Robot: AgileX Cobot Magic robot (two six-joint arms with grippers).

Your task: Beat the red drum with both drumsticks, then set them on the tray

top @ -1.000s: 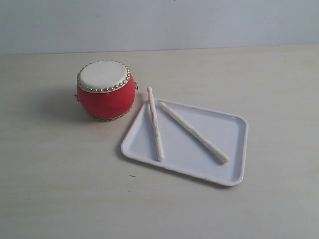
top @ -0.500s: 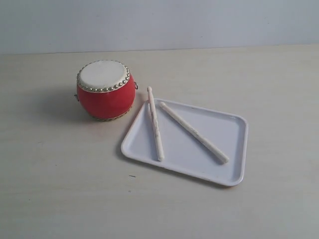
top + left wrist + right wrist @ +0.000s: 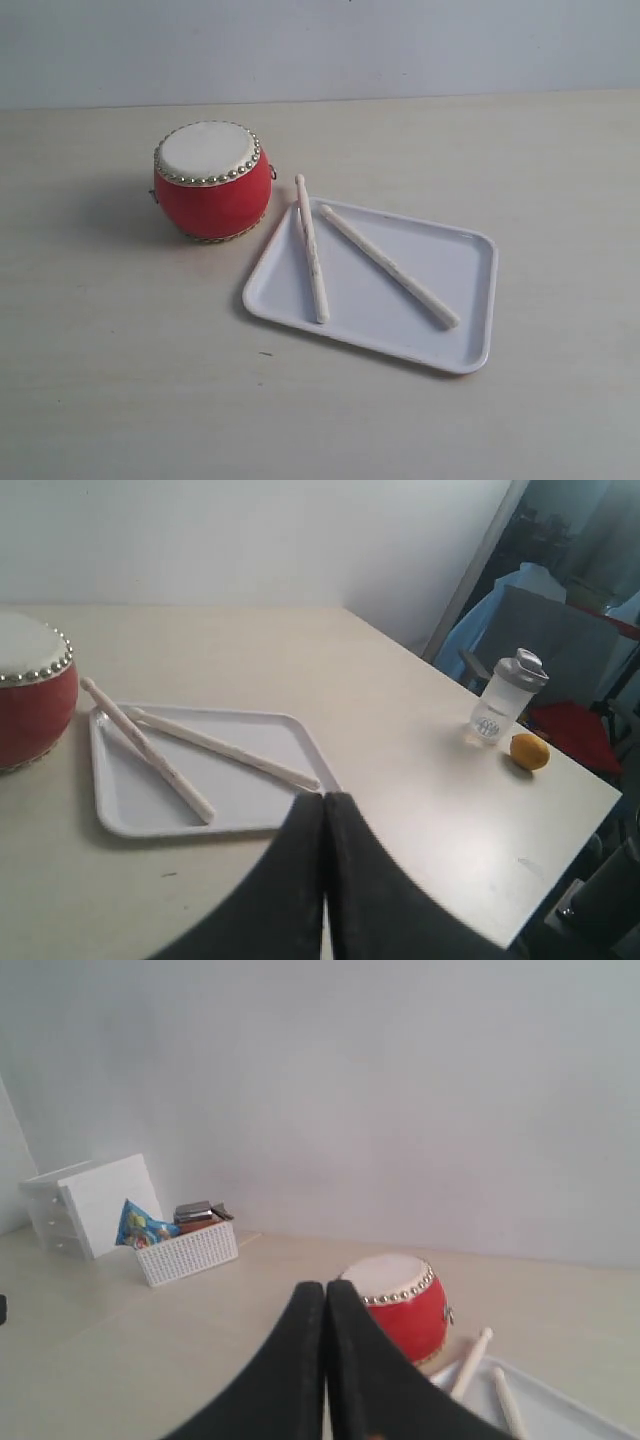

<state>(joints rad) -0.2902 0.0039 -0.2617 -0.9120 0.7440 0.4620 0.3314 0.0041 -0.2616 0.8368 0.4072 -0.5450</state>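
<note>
The red drum (image 3: 212, 181) stands upright on the table, left of the white tray (image 3: 455, 270). Two off-white drumsticks lie on the tray: one (image 3: 311, 249) has its tip over the rim near the drum, the other (image 3: 388, 266) lies diagonally across the middle. Neither gripper shows in the exterior view. In the left wrist view my left gripper (image 3: 324, 798) is shut and empty, held back from the tray (image 3: 120, 800), the drumsticks (image 3: 222, 748) and the drum (image 3: 30, 695). My right gripper (image 3: 325, 1288) is shut and empty, with the drum (image 3: 405, 1310) and stick tips (image 3: 470, 1360) beyond it.
A clear bottle (image 3: 505, 698) and a yellow fruit (image 3: 530, 751) sit near the table's right edge. A white mesh basket (image 3: 185, 1245) with packets and a white box (image 3: 95, 1205) stand at the far left by the wall. A chair with blue cloth (image 3: 540, 630) is past the table.
</note>
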